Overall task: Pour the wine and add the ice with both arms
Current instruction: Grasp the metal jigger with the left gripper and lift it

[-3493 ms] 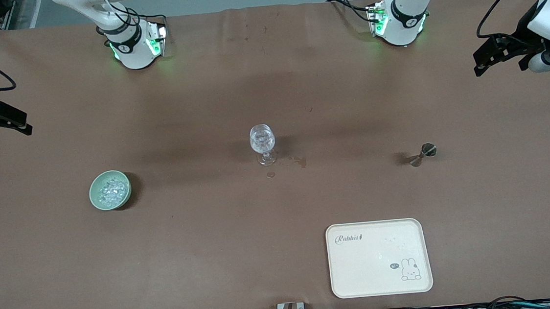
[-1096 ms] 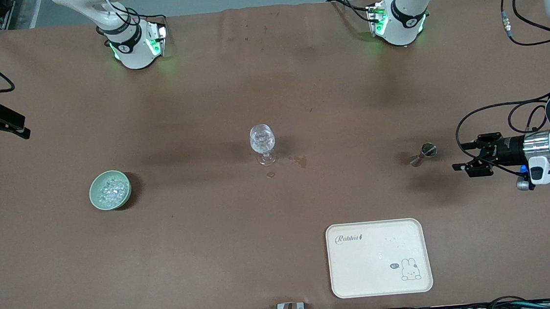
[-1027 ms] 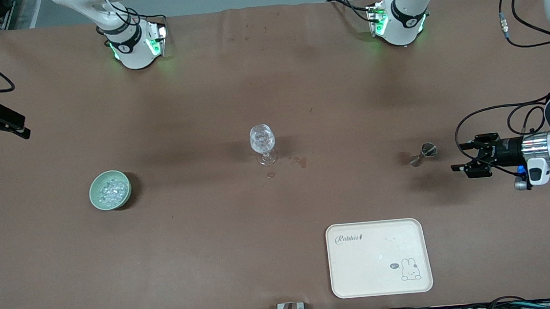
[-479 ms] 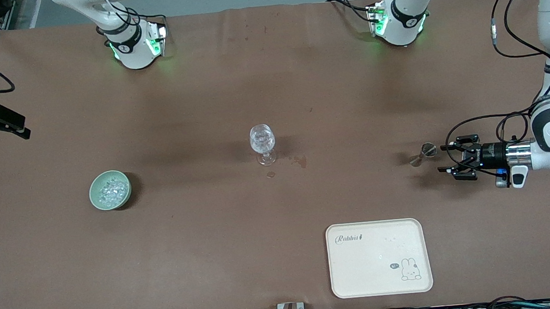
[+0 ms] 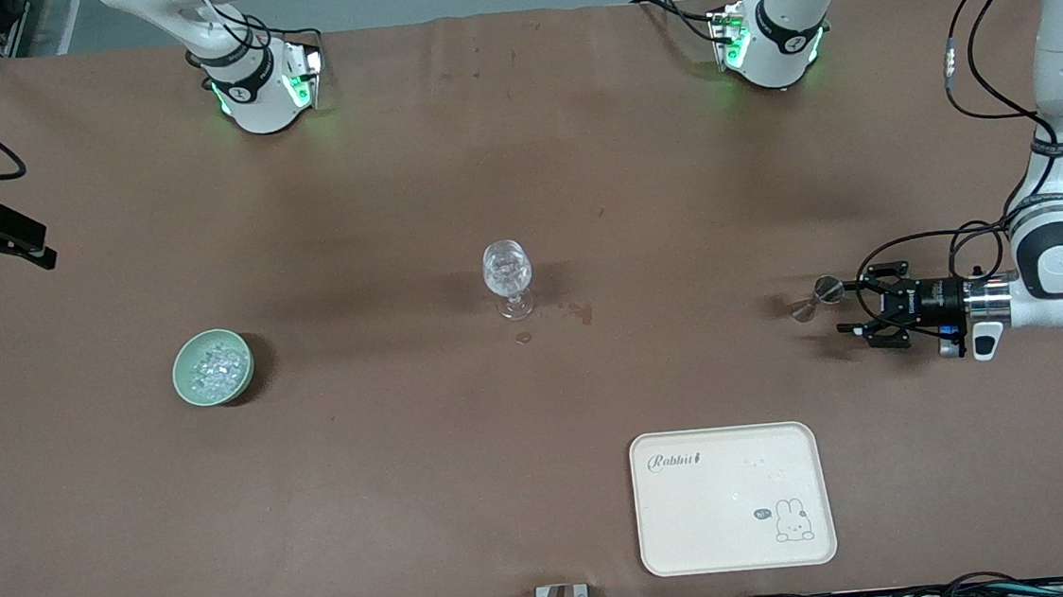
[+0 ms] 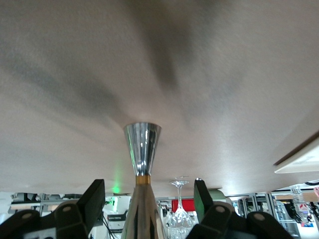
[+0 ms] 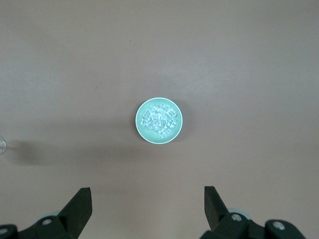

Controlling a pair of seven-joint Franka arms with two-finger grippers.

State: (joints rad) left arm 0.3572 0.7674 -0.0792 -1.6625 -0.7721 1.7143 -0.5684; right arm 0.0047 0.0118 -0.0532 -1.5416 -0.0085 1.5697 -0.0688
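Observation:
A small metal jigger [image 5: 816,299] stands upright toward the left arm's end of the table. My left gripper [image 5: 843,307] slants down low beside it, open. In the left wrist view the jigger [image 6: 142,164] rises between the two fingers [image 6: 94,199] with a gap on each side. The clear wine glass [image 5: 508,277] stands mid-table. The ice [image 5: 216,366] is heaped in a pale green bowl [image 5: 187,382] toward the right arm's end. My right gripper [image 5: 39,254] waits high over that end, open and empty, and looks down on the bowl [image 7: 158,121]. No wine shows.
A cream tray [image 5: 737,548] with a rabbit print lies near the table's front edge, nearer the camera than the jigger. Small wet spots [image 5: 580,312] mark the brown cover beside the glass. Both arm bases stand along the table's back edge.
My left arm has swung down and slid toward the jigger until its fingertips are just short of it, and its jaws have narrowed slightly. The right arm has not moved.

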